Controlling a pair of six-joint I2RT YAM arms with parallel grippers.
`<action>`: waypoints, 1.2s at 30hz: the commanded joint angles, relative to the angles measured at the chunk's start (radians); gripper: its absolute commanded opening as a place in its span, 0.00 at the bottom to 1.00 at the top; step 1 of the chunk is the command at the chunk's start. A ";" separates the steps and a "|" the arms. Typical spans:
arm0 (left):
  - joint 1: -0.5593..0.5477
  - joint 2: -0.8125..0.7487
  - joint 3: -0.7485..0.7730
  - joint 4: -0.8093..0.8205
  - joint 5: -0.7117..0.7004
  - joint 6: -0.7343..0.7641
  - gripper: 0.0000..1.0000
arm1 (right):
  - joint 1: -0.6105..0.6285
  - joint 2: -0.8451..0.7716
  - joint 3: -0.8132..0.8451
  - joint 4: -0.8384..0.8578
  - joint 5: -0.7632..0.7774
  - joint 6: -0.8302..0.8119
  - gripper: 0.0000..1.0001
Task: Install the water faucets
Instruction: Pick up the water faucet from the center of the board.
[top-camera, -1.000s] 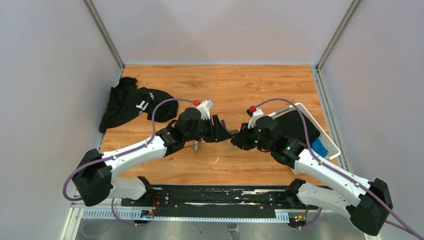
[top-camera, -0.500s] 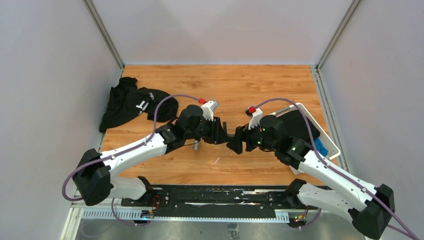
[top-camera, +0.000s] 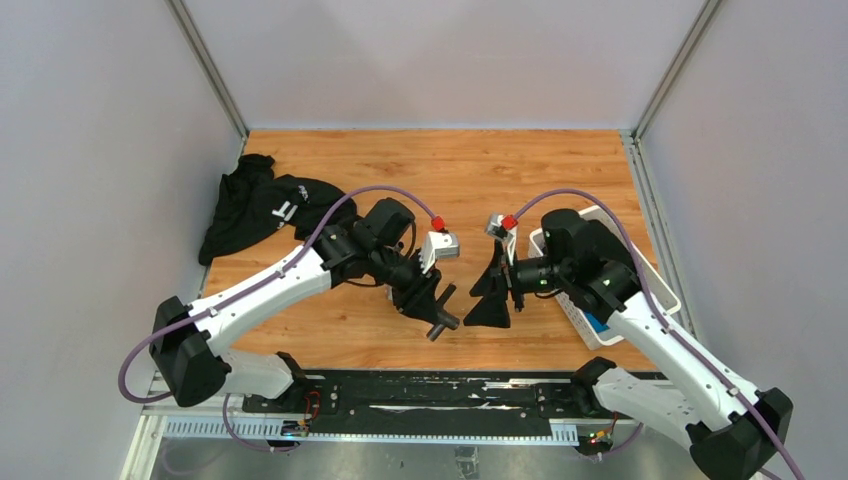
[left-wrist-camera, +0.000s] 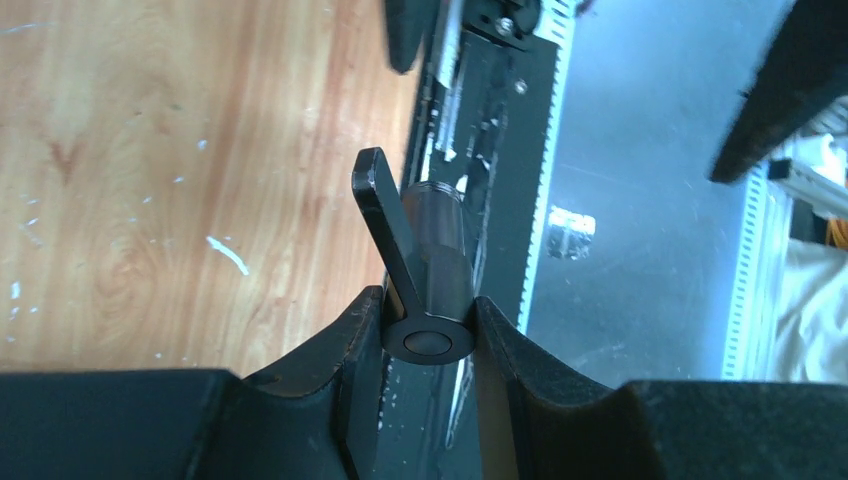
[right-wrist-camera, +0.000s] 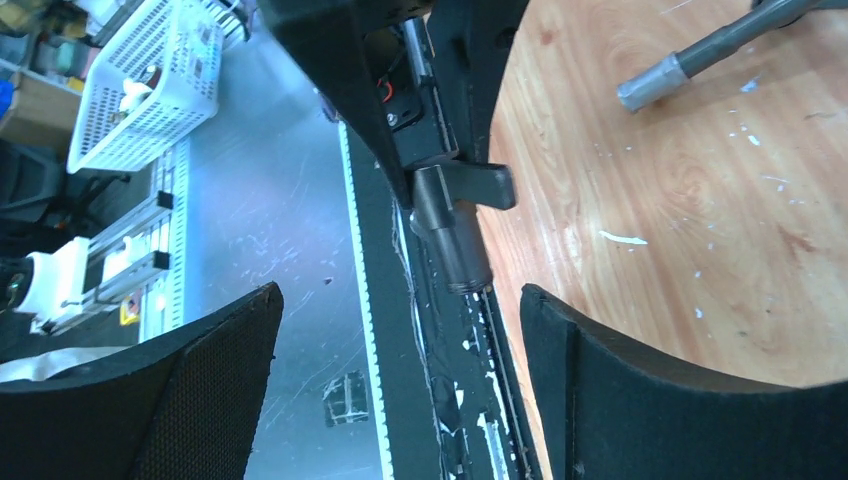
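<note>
Water faucet (left-wrist-camera: 438, 262): dark-grey, stubby, lever-handled

A black garment (top-camera: 262, 212) lies crumpled at ten o'clock on the wooden table (top-camera: 450, 165). A white plastic basket (top-camera: 668, 292) sits at three o'clock, by the table's edge.

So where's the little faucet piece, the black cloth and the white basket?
faucet piece (left-wrist-camera: 440, 265): left wrist view, on its round dark barrel.
black cloth (top-camera: 262, 205): top view, on its middle folds.
white basket (top-camera: 576, 316): top view, on its near side wall.
</note>
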 joint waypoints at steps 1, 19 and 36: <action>0.001 -0.002 0.063 -0.076 0.160 0.112 0.00 | 0.002 0.024 -0.019 -0.001 -0.137 -0.024 0.86; 0.001 0.057 0.133 -0.106 0.210 0.109 0.00 | 0.231 0.116 -0.203 0.484 -0.073 0.134 0.59; 0.007 0.084 0.155 -0.116 0.205 0.100 0.02 | 0.235 0.167 -0.193 0.519 -0.024 0.179 0.00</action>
